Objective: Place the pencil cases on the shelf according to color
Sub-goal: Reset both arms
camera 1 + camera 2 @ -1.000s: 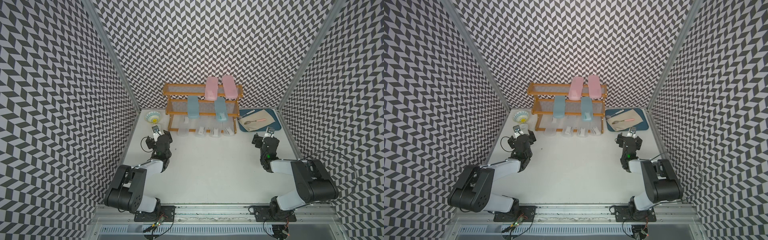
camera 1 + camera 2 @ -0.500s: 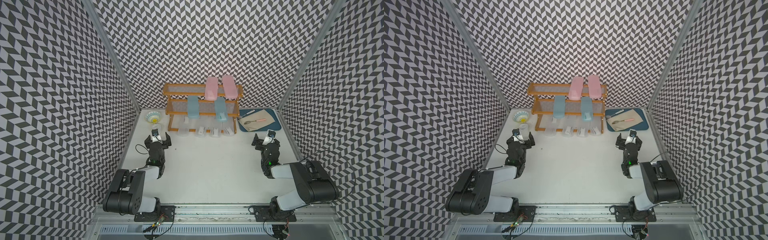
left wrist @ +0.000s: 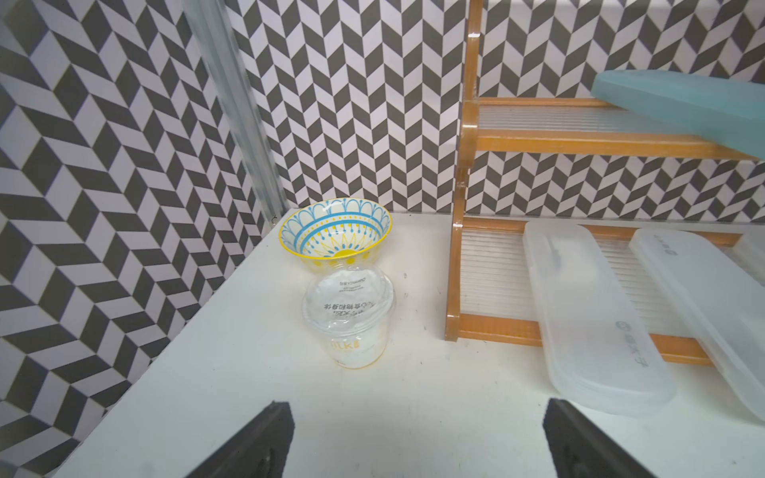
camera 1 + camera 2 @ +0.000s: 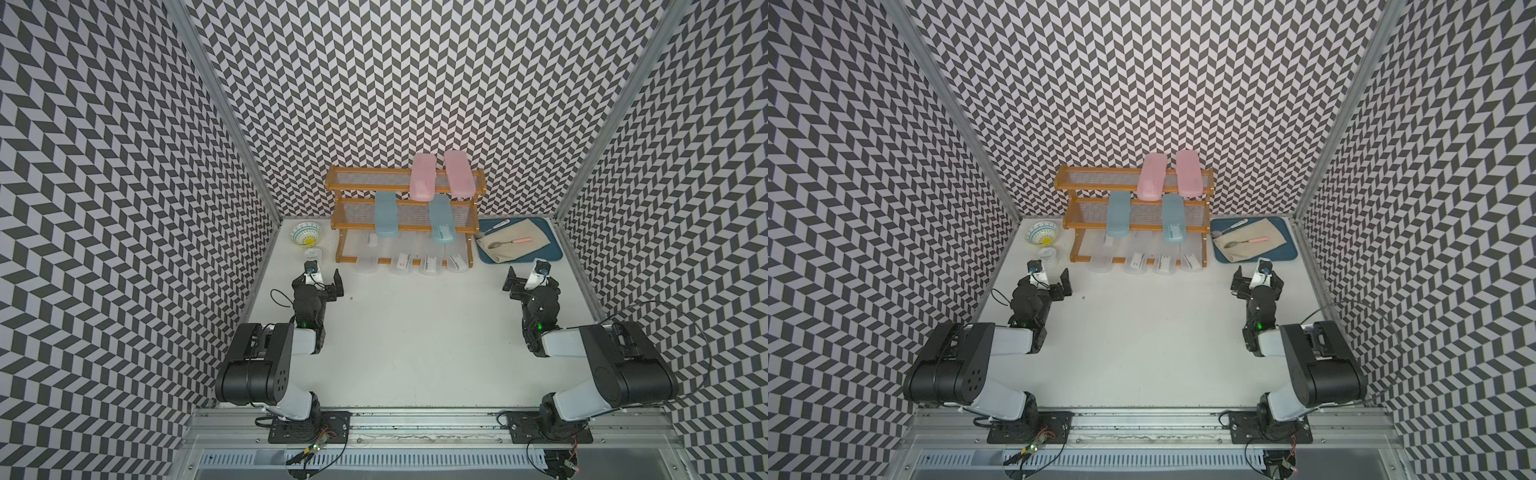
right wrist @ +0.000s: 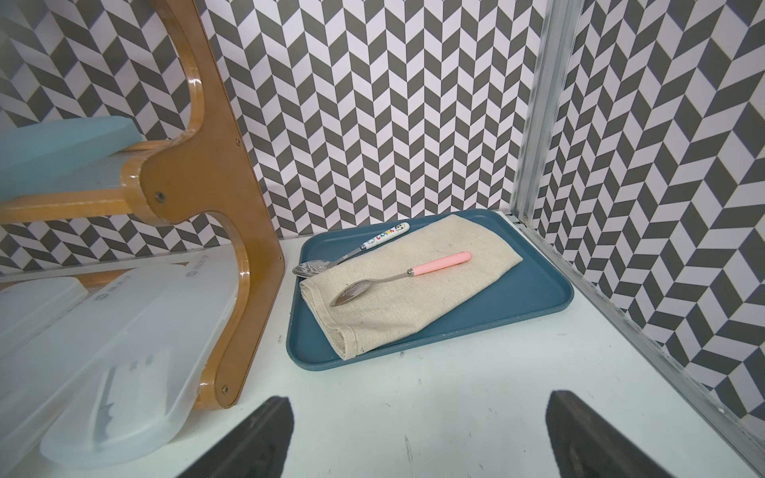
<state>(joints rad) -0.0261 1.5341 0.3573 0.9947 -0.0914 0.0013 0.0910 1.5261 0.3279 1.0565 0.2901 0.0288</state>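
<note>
Sitting folded low on the counter (image 4: 415,332), both arms are stopping short of the shelf (image 4: 365,192). The left end effector (image 4: 319,283) is gaping wide with nothing in it. It's pointing at a lidded plastic cup (image 3: 347,327) with a patterned bowl (image 3: 335,231) just beyond it in the far left corner. The right end effector (image 4: 531,283) is spread just as wide, also carrying nothing. It's facing the blue tray (image 5: 538,306) in the far right corner. A beige cloth (image 5: 414,314) is lying on that tray with a pink-handled spoon (image 5: 439,263) on top and a second spoon (image 5: 385,235) running along the cloth's far edge.

The shelf is standing against the far wall, between the bowl and the tray. The two pink pencil cases (image 4: 422,176) are lying side by side on the right half of the top tier, poking out over the front rail. The two teal pencil cases (image 4: 385,216) are sitting on the middle tier, well apart, one left of centre and one right. The four clear pencil cases (image 4: 402,262) are lining up across the bottom tier, near ends sticking out past the front rail. Neither end effector is touching a case or the shelf.
</note>
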